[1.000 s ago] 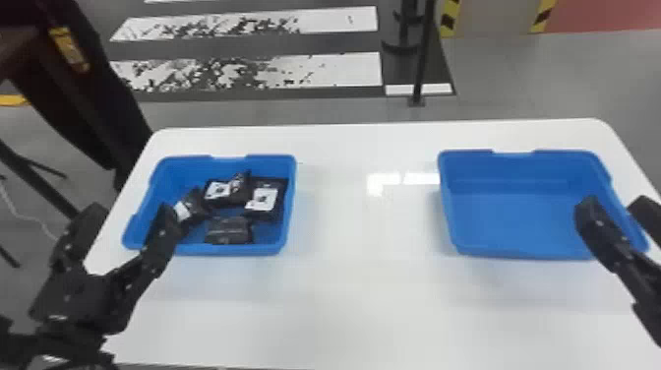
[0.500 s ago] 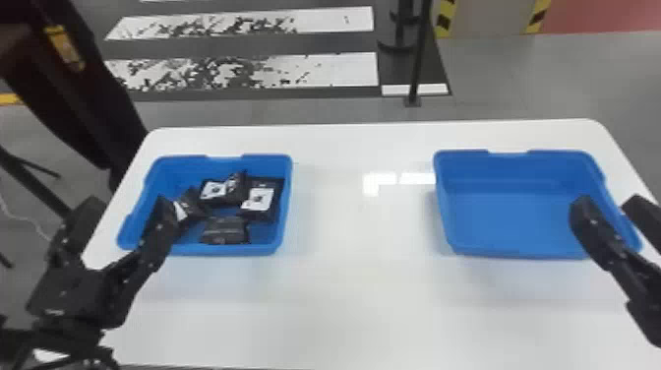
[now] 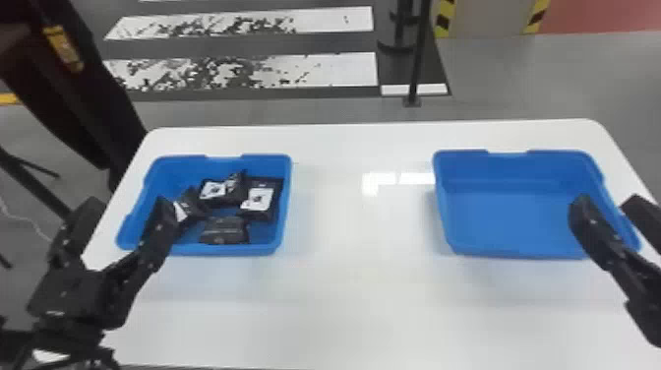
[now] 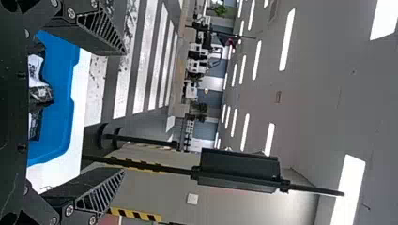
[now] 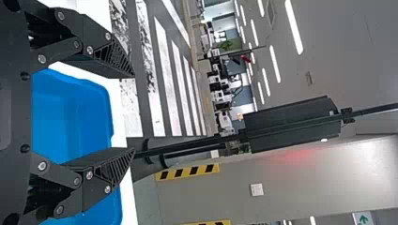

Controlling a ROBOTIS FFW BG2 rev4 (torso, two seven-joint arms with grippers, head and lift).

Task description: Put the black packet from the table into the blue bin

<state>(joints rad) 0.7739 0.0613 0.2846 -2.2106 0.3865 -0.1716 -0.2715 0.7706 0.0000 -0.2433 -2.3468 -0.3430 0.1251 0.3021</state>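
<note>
In the head view, two blue bins stand on the white desk [image 3: 344, 305]. Several black packets [image 3: 224, 231], some with white labels, lie in the left bin [image 3: 285, 206], one against another at its right side. The right bin [image 3: 442, 216] shows a bare blue floor. The left gripper [image 3: 128, 204] is at the left bin's near left corner, its fingers spread wide with nothing between them; the right gripper [image 3: 607, 200] is by the right bin's right side, fingers also apart. Behind the desk are a black pole [image 3: 419, 54] and white floor stripes [image 3: 339, 71].

In the left wrist view, the left gripper [image 4: 123, 112] has its fingers well apart and empty, with the left bin and some packets beyond.

In the right wrist view, the right gripper's fingers are parted and grasp nothing, the right bin beyond them.
</note>
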